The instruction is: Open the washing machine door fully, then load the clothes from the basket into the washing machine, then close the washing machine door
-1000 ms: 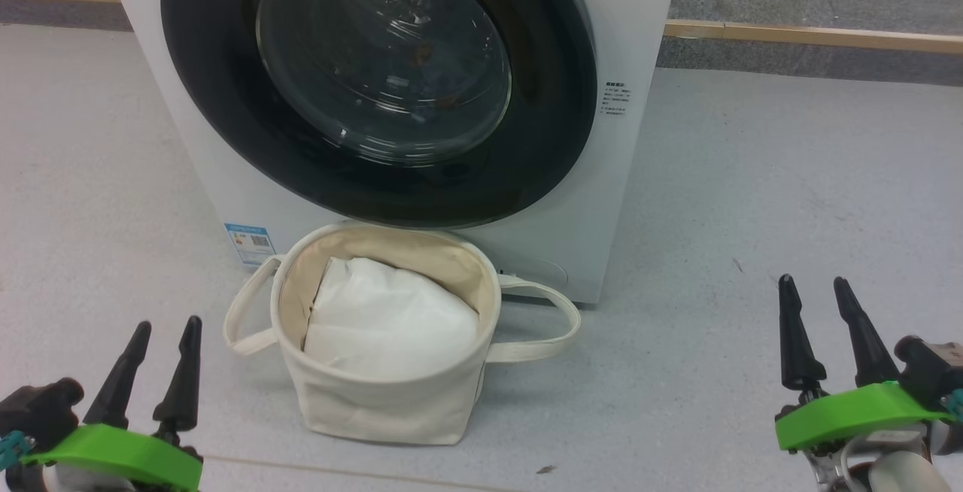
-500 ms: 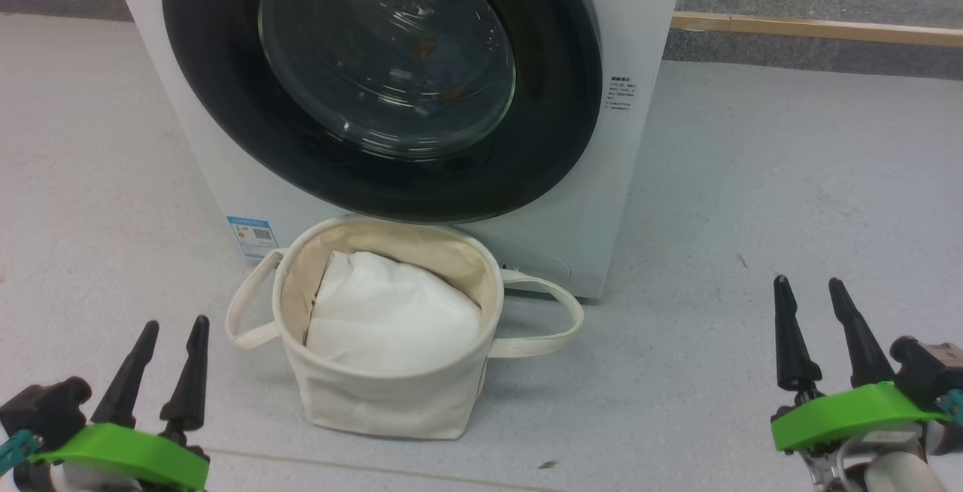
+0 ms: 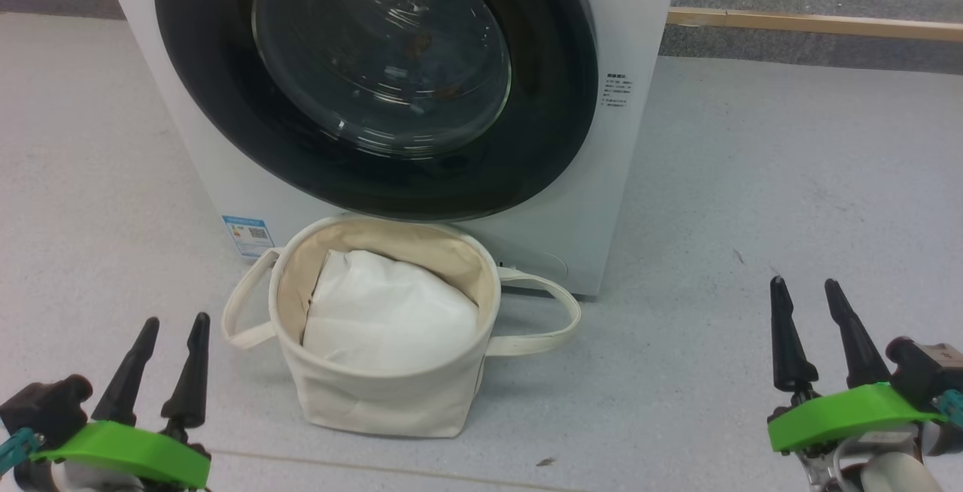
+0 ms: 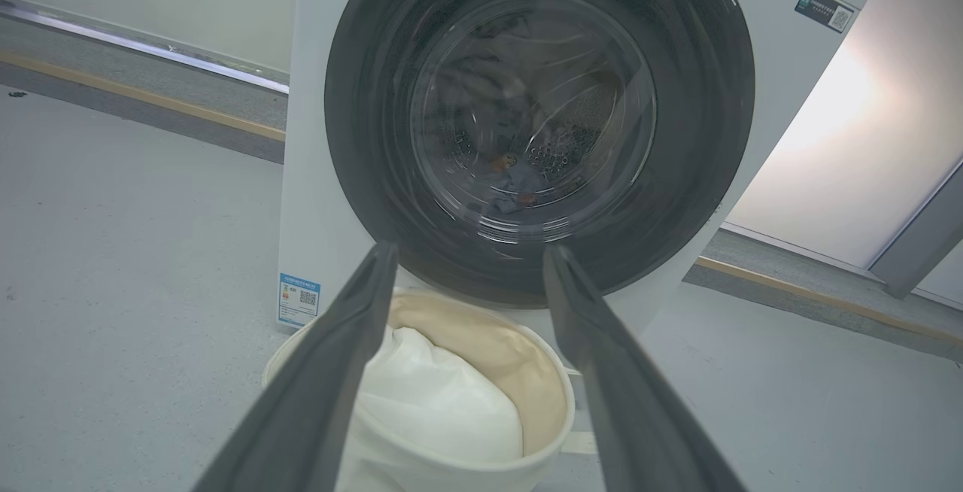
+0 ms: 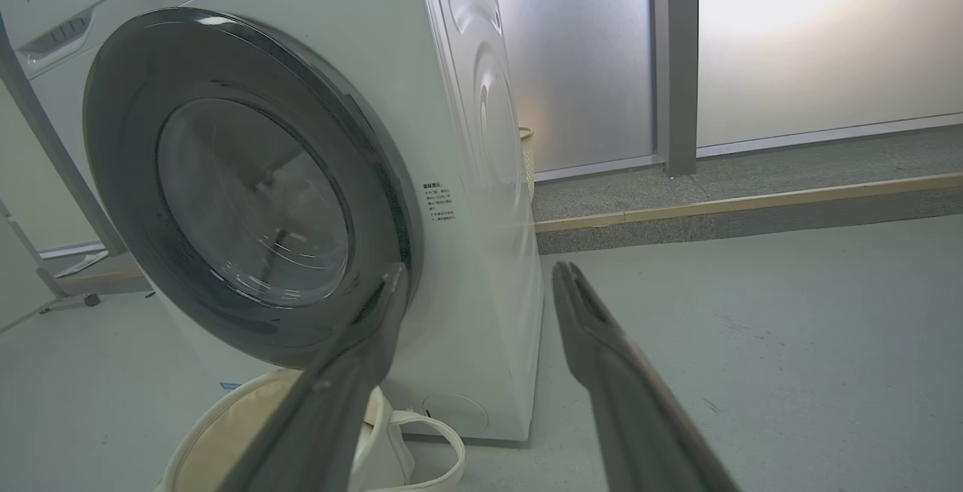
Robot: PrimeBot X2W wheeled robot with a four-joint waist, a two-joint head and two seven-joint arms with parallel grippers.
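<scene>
Since the washing machine door (image 3: 203,101) lies flat against the front of the washing machine (image 3: 636,18) and a pale blue fabric with orange marks, taken to be the clothes (image 4: 517,182), shows behind its glass low in the drum, the loading and closing steps are judged done and the task at or near its end. At the far left the left gripper (image 3: 177,319) hangs well above the floor (image 3: 752,176), released and empty, well apart from everything. A small blue label (image 3: 247,234) sits at the machine's lower left corner. Just right of it the basket (image 3: 376,402) stands on the floor close before the machine, under the door's bottom rim, and holds a plain white bundle (image 3: 387,323); no patterned garment is seen in it. Further right a block of printed text (image 3: 615,93) marks the white front, too small to read. At the far right the right gripper (image 3: 802,281) is likewise released and empty, well above the floor and clear of the machine. The next move, in my judgement, calls only for confirming that the door is latched, with a firm push on the black rim if it is not. Not determinable: whether the latch has caught, where the door's handle lies, and how much garment is inside, as reflections blur the glass. The head view cuts off the machine's top.
</scene>
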